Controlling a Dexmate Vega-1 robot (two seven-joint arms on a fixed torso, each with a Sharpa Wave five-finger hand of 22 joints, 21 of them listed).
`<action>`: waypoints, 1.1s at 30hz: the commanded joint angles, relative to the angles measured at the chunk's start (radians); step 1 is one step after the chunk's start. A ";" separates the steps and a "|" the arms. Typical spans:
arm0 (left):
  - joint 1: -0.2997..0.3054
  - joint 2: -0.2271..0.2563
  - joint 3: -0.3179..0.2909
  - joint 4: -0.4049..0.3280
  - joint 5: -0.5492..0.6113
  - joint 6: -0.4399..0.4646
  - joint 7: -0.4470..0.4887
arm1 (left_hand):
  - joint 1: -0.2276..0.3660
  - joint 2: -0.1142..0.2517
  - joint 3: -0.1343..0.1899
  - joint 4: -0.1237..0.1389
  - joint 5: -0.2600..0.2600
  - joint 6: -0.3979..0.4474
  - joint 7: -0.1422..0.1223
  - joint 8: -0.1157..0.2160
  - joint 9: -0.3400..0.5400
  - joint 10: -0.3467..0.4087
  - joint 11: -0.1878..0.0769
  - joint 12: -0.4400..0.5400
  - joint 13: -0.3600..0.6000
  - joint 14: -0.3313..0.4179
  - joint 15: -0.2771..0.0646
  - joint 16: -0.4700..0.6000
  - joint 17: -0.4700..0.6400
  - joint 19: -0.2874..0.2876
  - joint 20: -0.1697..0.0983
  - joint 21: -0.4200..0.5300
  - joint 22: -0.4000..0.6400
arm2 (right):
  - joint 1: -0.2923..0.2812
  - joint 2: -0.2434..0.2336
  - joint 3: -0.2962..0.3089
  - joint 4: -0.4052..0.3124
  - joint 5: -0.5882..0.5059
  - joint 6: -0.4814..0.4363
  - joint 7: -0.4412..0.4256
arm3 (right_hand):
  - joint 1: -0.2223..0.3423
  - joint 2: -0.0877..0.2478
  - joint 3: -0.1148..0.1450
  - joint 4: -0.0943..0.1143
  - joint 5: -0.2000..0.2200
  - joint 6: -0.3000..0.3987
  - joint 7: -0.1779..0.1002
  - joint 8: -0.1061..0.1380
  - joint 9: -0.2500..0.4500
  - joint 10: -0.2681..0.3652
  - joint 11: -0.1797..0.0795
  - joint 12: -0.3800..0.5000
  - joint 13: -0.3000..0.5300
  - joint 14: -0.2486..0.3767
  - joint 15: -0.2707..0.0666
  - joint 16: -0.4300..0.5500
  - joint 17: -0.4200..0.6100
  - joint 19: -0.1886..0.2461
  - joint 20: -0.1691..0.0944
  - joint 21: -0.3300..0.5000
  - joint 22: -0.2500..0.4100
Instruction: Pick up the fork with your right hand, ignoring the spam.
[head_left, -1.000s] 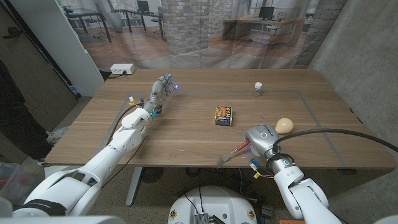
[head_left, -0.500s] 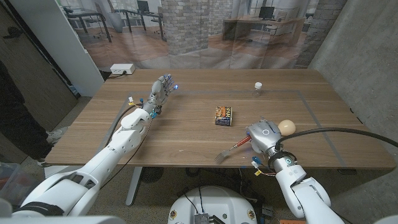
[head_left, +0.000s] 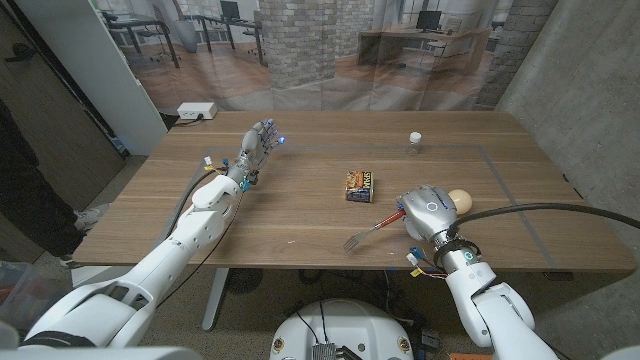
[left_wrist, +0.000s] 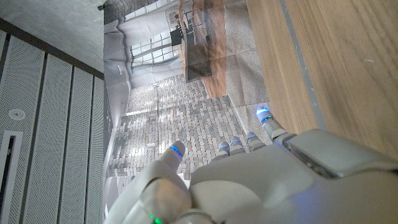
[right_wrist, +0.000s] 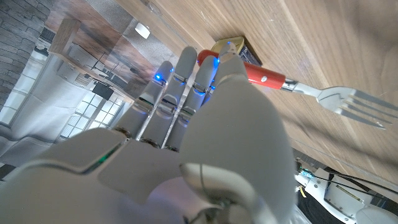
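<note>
The fork has a red handle and silver tines that point toward the table's front edge. My right hand holds it by the handle near the front right of the table. In the right wrist view the thumb pins the red handle of the fork against the fingers, and the tines cast a shadow on the wood. The spam can lies just beyond the fork, apart from it; its corner also shows as the spam can. My left hand is raised over the far left of the table, fingers spread, holding nothing.
A tan egg lies right behind my right hand. A small white-capped bottle stands at the back right. A white box sits on the table's far left corner. The wooden table has bare wood between the arms.
My right hand has risen a little, carrying the fork with it. The left hand has stayed put.
</note>
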 joint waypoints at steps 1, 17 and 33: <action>0.019 0.013 -0.007 -0.027 -0.005 0.001 0.010 | 0.003 0.102 -0.005 0.002 0.004 -0.098 -0.004 -0.001 0.003 -0.084 0.000 0.000 0.002 -0.070 -0.003 0.000 0.002 -0.107 0.005 -0.001 0.004 | 0.010 0.012 0.005 -0.001 -0.001 -0.004 -0.034 | 0.079 0.081 -0.007 -0.001 -0.001 0.082 -0.056 0.001 0.024 0.006 0.002 0.002 0.007 0.012 -0.099 -0.007 0.006 -0.008 -0.108 0.006 0.005; 0.026 0.020 -0.012 -0.034 -0.009 -0.001 0.012 | 0.004 0.103 -0.005 0.003 0.005 -0.099 -0.004 -0.001 0.003 -0.086 -0.001 0.000 0.002 -0.070 -0.002 0.000 0.002 -0.107 0.006 -0.004 0.004 | 0.038 0.021 0.012 0.002 -0.003 0.004 -0.057 | 0.085 0.083 -0.017 0.002 -0.002 0.086 -0.055 0.000 0.030 0.008 0.002 0.000 0.012 0.017 -0.100 -0.023 0.016 -0.010 -0.111 0.017 0.004; 0.028 0.026 -0.016 -0.042 -0.011 -0.002 0.011 | 0.004 0.103 -0.005 0.003 0.005 -0.100 -0.004 -0.001 0.003 -0.085 0.001 0.001 0.002 -0.070 -0.002 0.000 0.002 -0.105 0.006 -0.007 0.005 | 0.061 0.032 0.022 0.007 0.005 0.005 -0.089 | 0.091 0.083 -0.027 0.004 -0.003 0.092 -0.056 -0.002 0.033 0.010 -0.001 -0.003 0.016 0.022 -0.100 -0.036 0.024 -0.012 -0.114 0.027 0.002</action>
